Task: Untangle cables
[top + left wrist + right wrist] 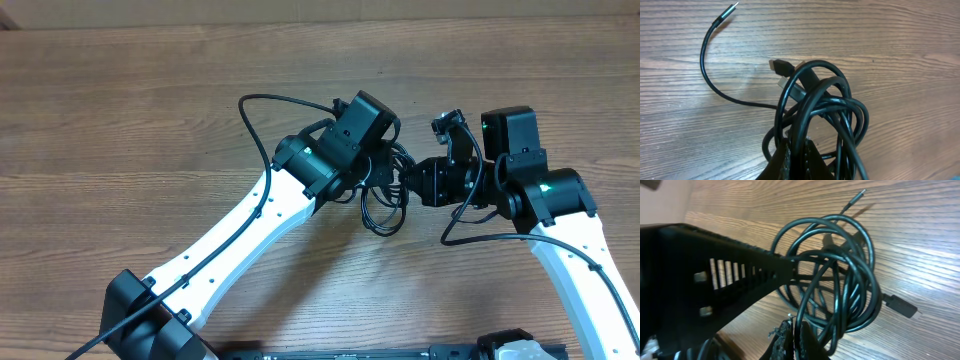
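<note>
The cables [385,195] are a bundle of thin black loops held between my two grippers at mid-table. In the left wrist view the cables [820,115] coil above my left gripper [799,155], which is shut on a strand. One silver-tipped end [729,10] trails off to the upper left. A black plug [782,67] lies behind the loops. In the right wrist view the cables [840,280] hang in loops, and my right gripper [796,335] is shut on a strand. A plug [900,305] hangs above the wood at the right.
The wooden table [150,120] stretches around both arms. The left arm's black gripper body [715,275] fills the left of the right wrist view, close to the right gripper. Thick arm wires [275,100] loop above the left wrist.
</note>
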